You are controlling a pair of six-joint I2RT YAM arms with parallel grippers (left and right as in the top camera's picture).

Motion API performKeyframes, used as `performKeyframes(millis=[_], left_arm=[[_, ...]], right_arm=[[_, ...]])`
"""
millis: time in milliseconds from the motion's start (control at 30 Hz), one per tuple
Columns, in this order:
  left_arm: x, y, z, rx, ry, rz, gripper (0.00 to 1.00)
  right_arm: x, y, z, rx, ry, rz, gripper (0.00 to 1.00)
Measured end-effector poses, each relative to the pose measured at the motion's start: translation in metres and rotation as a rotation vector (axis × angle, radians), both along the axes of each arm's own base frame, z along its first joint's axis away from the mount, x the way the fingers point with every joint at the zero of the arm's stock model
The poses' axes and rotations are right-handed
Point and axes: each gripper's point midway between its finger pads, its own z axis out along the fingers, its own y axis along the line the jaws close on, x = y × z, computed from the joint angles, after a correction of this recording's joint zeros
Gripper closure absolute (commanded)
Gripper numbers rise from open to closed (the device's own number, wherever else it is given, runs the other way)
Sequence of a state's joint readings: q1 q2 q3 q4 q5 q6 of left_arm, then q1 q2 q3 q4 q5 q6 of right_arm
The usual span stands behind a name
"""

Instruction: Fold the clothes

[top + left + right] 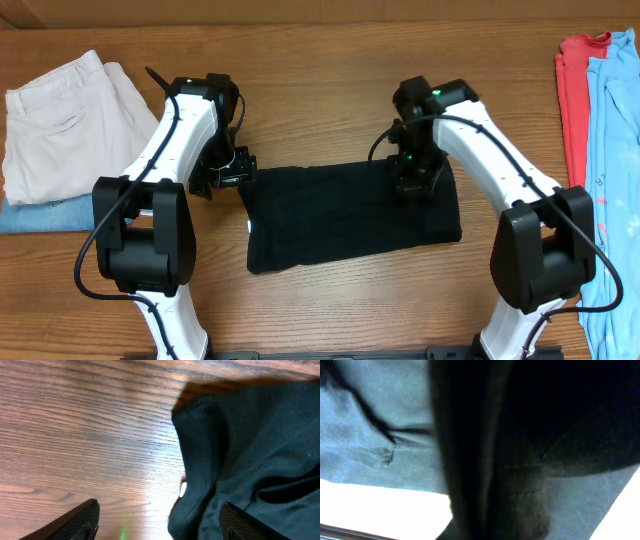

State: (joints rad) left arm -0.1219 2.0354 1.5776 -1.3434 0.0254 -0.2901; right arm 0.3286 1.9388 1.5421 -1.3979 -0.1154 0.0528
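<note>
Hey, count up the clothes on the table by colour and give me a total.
Black shirt: 1
Cream-white trousers: 1
Blue denim garment, under the trousers: 1
Red garment: 1
Light blue garment: 1
Total: 5

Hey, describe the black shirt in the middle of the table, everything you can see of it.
The black shirt is plain, soft matte fabric, lying on the wooden table with its right part lifted, as a rough wide rectangle between the arms. Its left edge is rumpled, with a stitched hem and a small white speck, perhaps a tag. The open left gripper straddles that edge, one finger over fabric. The right gripper holds up its upper right part.
</note>
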Motion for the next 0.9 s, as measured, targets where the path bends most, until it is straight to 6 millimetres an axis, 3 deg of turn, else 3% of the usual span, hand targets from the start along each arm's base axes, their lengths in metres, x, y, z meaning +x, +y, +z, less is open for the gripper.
performKeyframes(millis=[333, 500, 667, 900], left_arm=[[0.000, 0.000, 0.000, 0.000, 0.000, 0.000, 0.20], [0.000, 0.000, 0.000, 0.000, 0.000, 0.000, 0.20], [-0.001, 0.000, 0.000, 0.000, 0.004, 0.000, 0.19], [-0.007, 0.000, 0.002, -0.001, 0.028, 0.001, 0.06]], right_arm=[[0.008, 0.023, -0.010, 0.088, -0.048, 0.031, 0.66], [0.015, 0.033, -0.010, 0.143, -0.078, 0.053, 0.65], [0.016, 0.032, -0.010, 0.139, -0.082, 0.062, 0.65], [0.020, 0.014, -0.013, 0.025, -0.105, 0.022, 0.65]])
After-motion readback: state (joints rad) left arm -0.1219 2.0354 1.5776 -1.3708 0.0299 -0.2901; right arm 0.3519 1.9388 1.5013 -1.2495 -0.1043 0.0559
